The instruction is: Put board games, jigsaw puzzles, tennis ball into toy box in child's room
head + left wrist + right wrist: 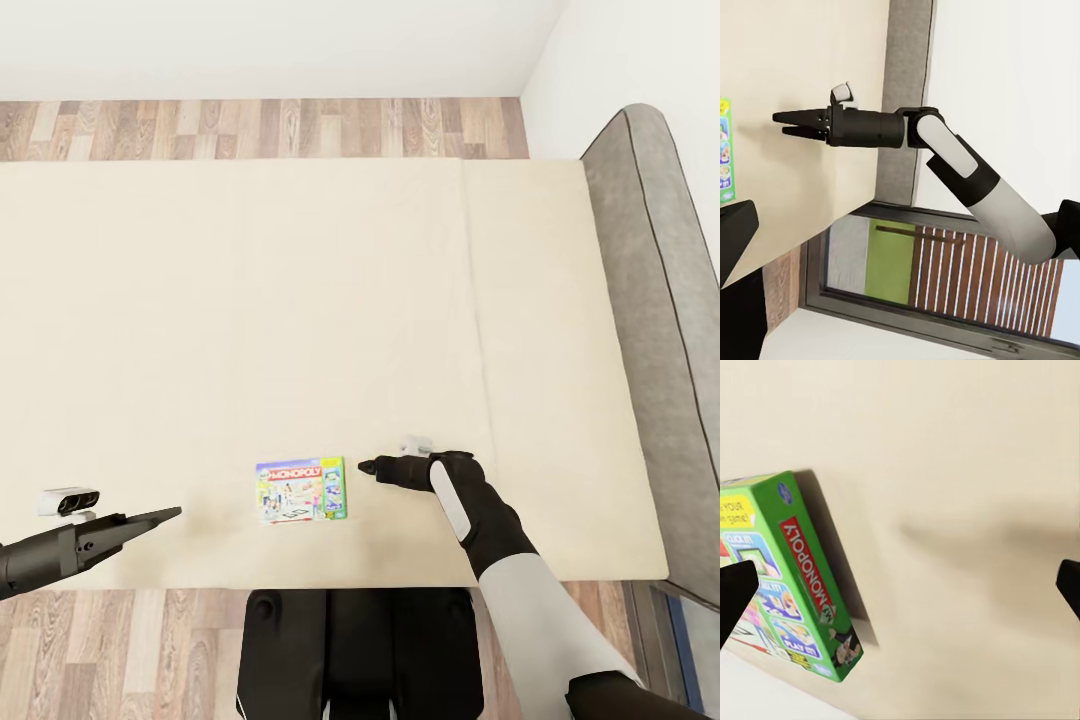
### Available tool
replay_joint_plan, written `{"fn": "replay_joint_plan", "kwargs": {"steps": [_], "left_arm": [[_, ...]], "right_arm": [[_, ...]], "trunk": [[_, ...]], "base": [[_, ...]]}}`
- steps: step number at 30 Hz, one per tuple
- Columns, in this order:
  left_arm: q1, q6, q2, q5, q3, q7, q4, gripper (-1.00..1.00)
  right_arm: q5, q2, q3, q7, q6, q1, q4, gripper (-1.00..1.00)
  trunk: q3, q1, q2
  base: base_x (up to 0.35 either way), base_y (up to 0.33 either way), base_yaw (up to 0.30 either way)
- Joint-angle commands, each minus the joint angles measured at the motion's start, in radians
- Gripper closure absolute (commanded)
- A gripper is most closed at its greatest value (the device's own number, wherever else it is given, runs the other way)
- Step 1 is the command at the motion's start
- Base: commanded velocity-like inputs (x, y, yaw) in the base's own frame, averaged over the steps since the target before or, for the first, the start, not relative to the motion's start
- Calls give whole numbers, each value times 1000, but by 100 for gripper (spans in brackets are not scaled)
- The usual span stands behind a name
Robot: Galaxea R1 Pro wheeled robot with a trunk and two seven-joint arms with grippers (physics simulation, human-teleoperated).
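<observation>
One board game (300,490), a green-edged Monopoly box with a bright cartoon cover, lies flat on the beige mattress of the bed (300,300) near its front edge. My right gripper (366,466) hovers just right of the box, pointing at it, open and holding nothing. The right wrist view shows the box (787,577) close ahead, its green side toward me. My left gripper (172,514) is open and empty, left of the box and a hand's width off. In the left wrist view I see the right gripper (778,124) and a sliver of the box (724,150). The table and toy box are out of view.
The grey headboard (650,330) runs along the bed's right side against a white wall. Wooden floor (260,128) lies beyond the bed's far edge and under my dark base (350,650). A window (945,277) appears in the left wrist view.
</observation>
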Motion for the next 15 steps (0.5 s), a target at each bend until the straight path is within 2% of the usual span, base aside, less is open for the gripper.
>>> {"fn": "replay_joint_plan", "kwargs": {"steps": [1,15], "left_arm": [[0,11,0,-1,0,-4,0,-100],[0,11,0,-1,0,-4,0,-100]], "right_arm": [[2,0,-1,3,5,0,-1,-100],[2,0,-1,3,4,0,-2,-100]], "trunk": [[-1,1,-2],[-1,1,-2]], "base": [[0,89,0],[0,139,0]]}}
